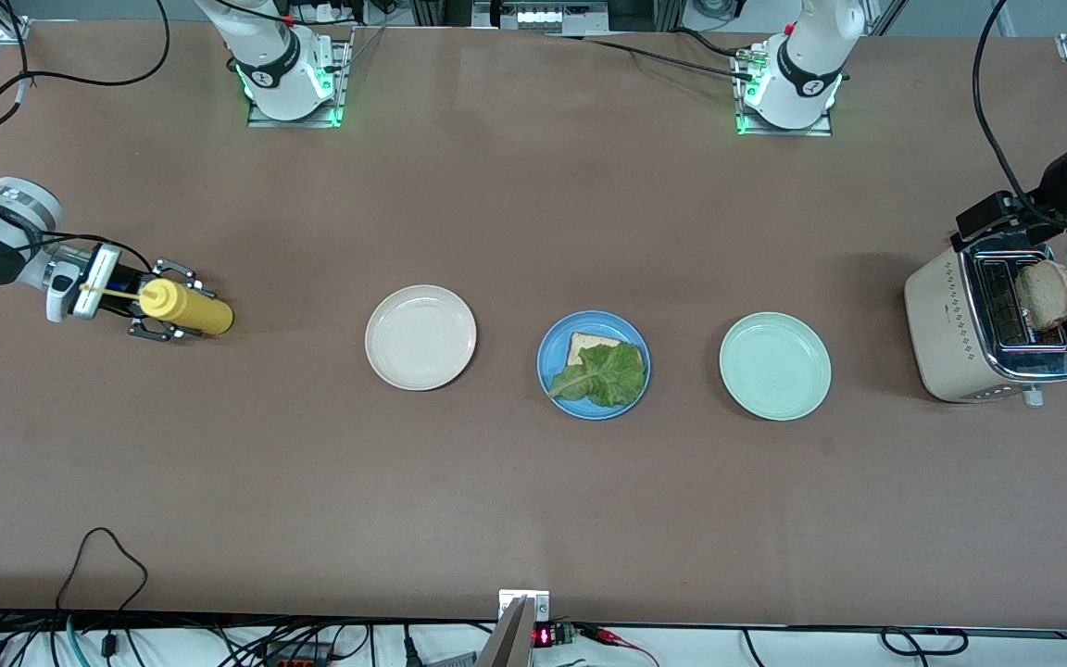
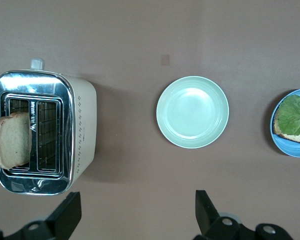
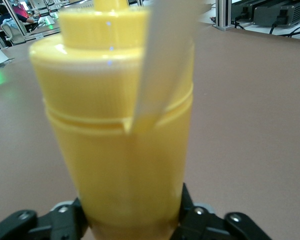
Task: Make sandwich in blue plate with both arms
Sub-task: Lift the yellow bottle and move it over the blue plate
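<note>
- Two grippers in view: right gripper point(image 1: 166, 310) is closing around a yellow mustard bottle point(image 1: 187, 310) at the right arm's end of the table.
- Left gripper point(image 2: 138, 216), fingers spread wide, empty, is above the toaster point(image 1: 990, 326); a bread slice point(image 1: 1047, 295) stands in its slot.
- Blue plate point(image 1: 553, 354), between the cream plate point(image 1: 420, 336) and the mint-green plate point(image 1: 774, 365), carries bread point(image 1: 582, 346) under a lettuce leaf point(image 1: 606, 374).

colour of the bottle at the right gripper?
Yellow: the squeeze bottle between the right gripper fingers is solid yellow, clearest in the right wrist view.
</note>
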### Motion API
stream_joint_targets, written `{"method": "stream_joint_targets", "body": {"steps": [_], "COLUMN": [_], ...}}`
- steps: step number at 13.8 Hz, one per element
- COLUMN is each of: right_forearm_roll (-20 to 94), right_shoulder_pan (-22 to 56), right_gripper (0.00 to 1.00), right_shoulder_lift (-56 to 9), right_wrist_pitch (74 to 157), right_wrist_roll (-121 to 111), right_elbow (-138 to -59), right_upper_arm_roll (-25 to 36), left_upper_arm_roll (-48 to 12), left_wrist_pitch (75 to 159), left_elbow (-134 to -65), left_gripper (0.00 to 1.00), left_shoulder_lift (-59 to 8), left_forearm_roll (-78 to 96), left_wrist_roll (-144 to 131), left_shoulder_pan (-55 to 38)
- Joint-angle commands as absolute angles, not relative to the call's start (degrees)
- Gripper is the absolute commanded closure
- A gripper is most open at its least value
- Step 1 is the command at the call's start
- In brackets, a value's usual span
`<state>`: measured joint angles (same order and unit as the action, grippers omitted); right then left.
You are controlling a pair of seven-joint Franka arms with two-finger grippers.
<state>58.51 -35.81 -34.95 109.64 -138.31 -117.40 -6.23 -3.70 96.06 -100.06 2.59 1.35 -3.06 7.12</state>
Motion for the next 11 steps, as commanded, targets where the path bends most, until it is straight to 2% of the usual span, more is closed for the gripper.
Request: {"method": "stream_joint_targets", "body": {"steps": [1, 2, 5, 11], "right_forearm_roll": [59.9, 59.9, 59.9, 57.9], "right_shoulder_pan": [-35.2, -34.8, -33.1, -26.8], "right_gripper": [0.86, 0.91, 1.0, 1.0], "right_shoulder_lift": [-35.0, -34.7, -31.8, -23.0], "right_wrist_pitch": [110.8, 111.4, 113.4, 117.3], "right_wrist_roll": [-138.1, -137.9, -135.6, -123.2], "right_elbow": [-117.1, -117.0, -117.0, -116.8], "right_upper_arm_roll": [-6.4, -6.4, -6.4, -6.8], "left_upper_arm_roll": [-3.7, -3.7, -3.7, -3.6], "left_wrist_pitch": [96.0, 96.0, 96.0, 95.9], "left_elbow": [-99.6, -99.6, -99.6, -99.5], "left_gripper": [0.0, 0.0, 0.0, 0.0], "left_shoulder_lift": [2.9, 2.9, 2.9, 2.9], "left_forearm_roll": [2.2, 2.2, 2.2, 2.2], "left_wrist_roll": [-2.1, -2.1, -2.1, -2.1], "left_shoulder_pan": [7.2, 7.2, 7.2, 7.6]}}
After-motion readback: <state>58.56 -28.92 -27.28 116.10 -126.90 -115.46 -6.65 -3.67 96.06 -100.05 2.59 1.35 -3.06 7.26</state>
